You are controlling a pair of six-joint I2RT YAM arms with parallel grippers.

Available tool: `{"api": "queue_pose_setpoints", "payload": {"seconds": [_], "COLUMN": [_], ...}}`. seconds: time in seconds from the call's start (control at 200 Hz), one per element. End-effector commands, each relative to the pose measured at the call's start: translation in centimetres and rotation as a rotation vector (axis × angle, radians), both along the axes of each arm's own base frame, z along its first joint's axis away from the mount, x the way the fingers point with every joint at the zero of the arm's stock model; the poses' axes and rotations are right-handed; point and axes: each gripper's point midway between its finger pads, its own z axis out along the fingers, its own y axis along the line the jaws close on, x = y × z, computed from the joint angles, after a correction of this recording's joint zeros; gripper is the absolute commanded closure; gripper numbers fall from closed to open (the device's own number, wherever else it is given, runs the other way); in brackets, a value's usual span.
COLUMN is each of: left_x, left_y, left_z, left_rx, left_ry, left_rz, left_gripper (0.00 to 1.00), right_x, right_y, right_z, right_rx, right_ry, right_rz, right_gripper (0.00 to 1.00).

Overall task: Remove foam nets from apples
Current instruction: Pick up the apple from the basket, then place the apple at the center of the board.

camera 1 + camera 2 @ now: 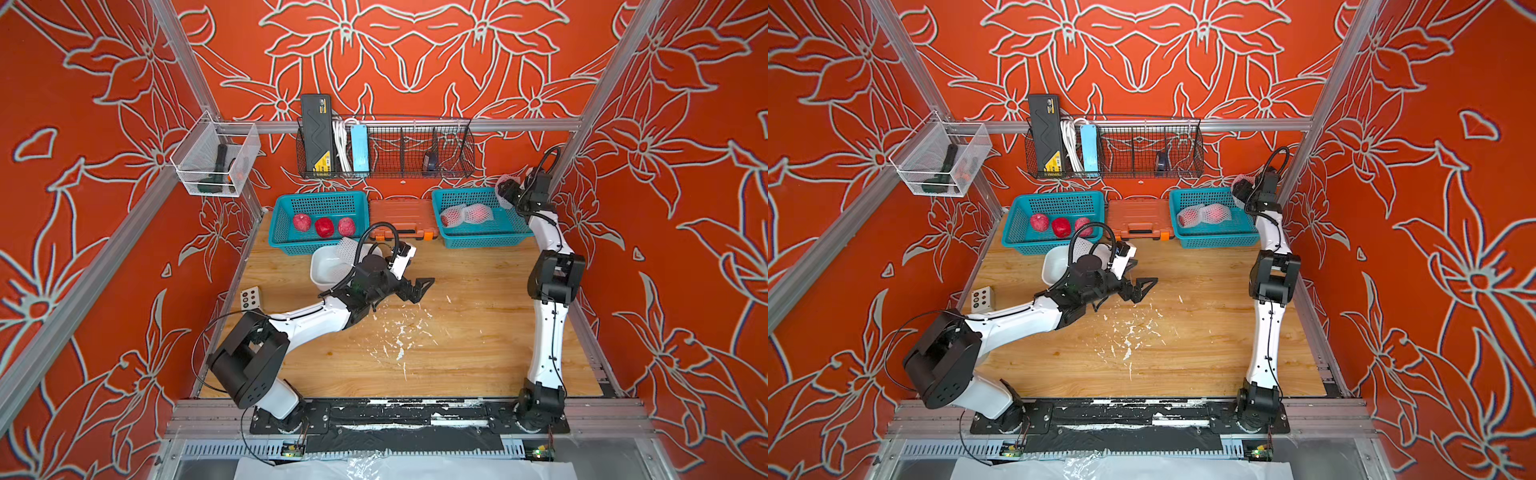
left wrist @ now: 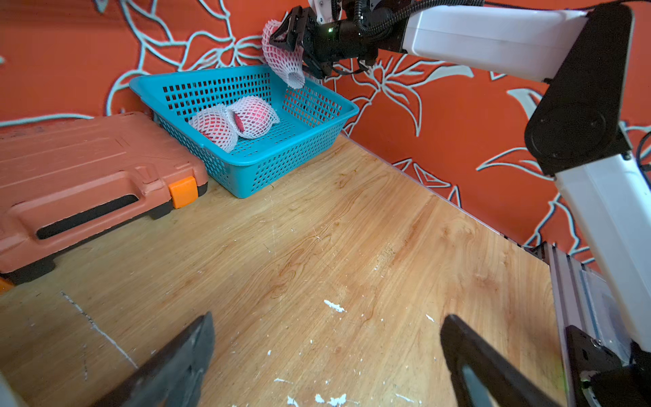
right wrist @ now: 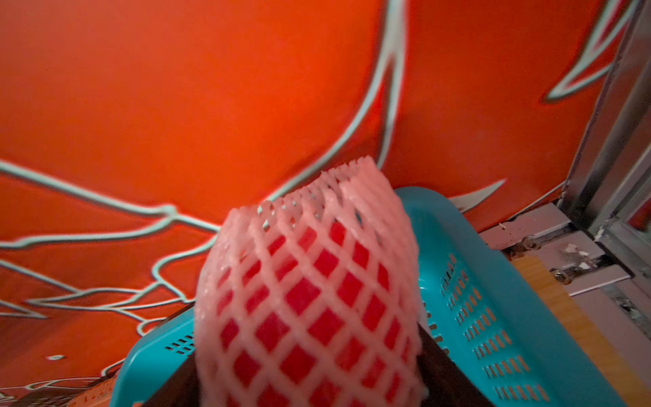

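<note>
Above the right teal basket, we see the right end effector clamped on an apple in its foam net; the left end effector gapes empty.

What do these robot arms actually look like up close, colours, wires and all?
The left arm and right arm have glossy white shells between chunky black joint blocks. Thin black cables run alongside, and a ribbed black hose loops over each wrist. The left end effector and right end effector are black, with two angular fingers each.
</note>
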Motion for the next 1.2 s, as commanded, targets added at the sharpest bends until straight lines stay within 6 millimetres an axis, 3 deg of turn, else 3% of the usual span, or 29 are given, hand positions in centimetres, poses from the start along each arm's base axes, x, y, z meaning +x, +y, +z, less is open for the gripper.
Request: {"api": "queue_pose_setpoints", "payload": {"seconds": [0.0, 0.12, 0.22, 0.245, 0.29, 0.556, 0.726, 0.831, 0.931, 1.071, 1.196], "left_x": [-0.2, -0.5, -1.1, -1.3, -1.7, -5.7, -7.5, -7.8, -8.2, -9.2, -8.7], "left_y": [0.1, 0.6, 1.4, 1.7, 2.4, 6.2, 7.8, 9.3, 10.3, 10.4, 11.0], "left_z": [2.1, 2.1, 1.7, 1.6, 1.3, -0.8, -1.2, -1.8, -2.2, -1.9, -1.5], "left_rx": [-0.031, -0.03, -0.025, -0.024, -0.025, -0.078, -0.093, -0.083, -0.098, -0.136, -0.182], "left_ry": [-0.038, -0.038, -0.028, -0.028, -0.025, -0.028, -0.072, -0.095, -0.123, -0.189, -0.177], "left_rz": [0.001, 0.01, 0.029, 0.036, 0.053, 0.102, 0.114, 0.164, 0.196, 0.16, 0.155], "left_gripper": [0.02, 0.02, 0.02, 0.03, 0.02, 0.02, 0.02, 0.02, 0.02, 0.02, 0.02], "right_x": [-1.2, -3.3, -6.3, -7.3, -9.1, -21.9, -31.0, -36.4, -40.5, -43.9, -44.3], "right_y": [0.4, 1.5, 2.9, 3.4, 4.5, 12.8, 18.5, 21.4, 22.9, 25.5, 26.8], "right_z": [3.4, 5.8, 8.6, 10.0, 10.7, 11.9, 8.9, 5.2, 1.6, -1.6, -3.4], "right_rx": [-0.022, -0.022, -0.018, -0.019, -0.016, -0.012, -0.042, -0.028, -0.023, -0.049, -0.153], "right_ry": [-0.048, -0.08, -0.134, -0.16, -0.172, -0.166, -0.087, -0.007, -0.003, -0.047, -0.084], "right_rz": [0.04, 0.087, 0.14, 0.156, 0.189, 0.384, 0.468, 0.55, 0.61, 0.753, 0.805], "right_gripper": [0.59, 0.59, 0.59, 0.59, 0.59, 0.57, 0.56, 0.56, 0.56, 0.57, 0.51]}}
